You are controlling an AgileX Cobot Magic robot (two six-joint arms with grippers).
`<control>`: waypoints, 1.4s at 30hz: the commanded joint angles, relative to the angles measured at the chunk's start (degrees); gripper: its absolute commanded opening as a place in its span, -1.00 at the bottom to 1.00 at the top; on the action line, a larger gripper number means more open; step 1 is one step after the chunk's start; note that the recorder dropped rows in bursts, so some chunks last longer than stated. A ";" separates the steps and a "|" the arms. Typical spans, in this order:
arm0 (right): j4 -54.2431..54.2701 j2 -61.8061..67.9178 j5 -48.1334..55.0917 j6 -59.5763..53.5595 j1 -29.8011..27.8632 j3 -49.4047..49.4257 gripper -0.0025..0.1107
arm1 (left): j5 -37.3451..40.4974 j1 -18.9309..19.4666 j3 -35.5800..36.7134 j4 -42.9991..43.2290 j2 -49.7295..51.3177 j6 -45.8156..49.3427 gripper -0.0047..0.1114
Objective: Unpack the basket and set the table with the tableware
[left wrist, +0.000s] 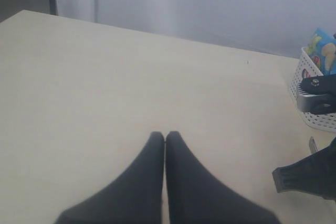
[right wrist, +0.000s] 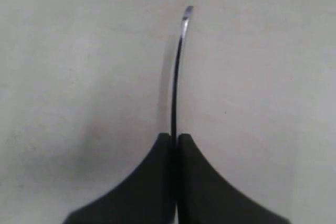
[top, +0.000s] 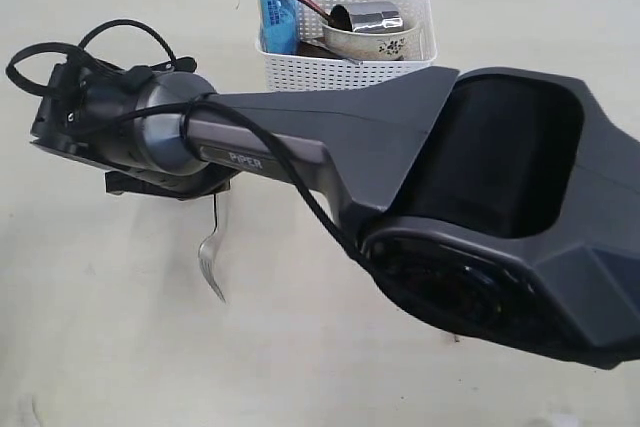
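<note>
right gripper [right wrist: 174, 141] pinched tight on fork [right wrist: 177, 61], tines hanging down at eight o'clock over table [top: 100, 347]; basket [top: 300, 72] at twelve; left gripper [left wrist: 165, 139] closed, empty | we should lower gently, lay it flat, then release; no dropping

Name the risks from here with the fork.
The right tool pinches the fork edge-on by its handle end, a thin hold, so it may pivot or slip. The long free end leads toward the table; lowering too far could jam its tip and lever the fork out.
</note>
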 commanded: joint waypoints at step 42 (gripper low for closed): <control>2.97 -0.30 0.49 0.24 -1.07 2.21 -0.17 | -0.06 0.16 0.22 -0.65 -0.17 0.06 -0.92</control>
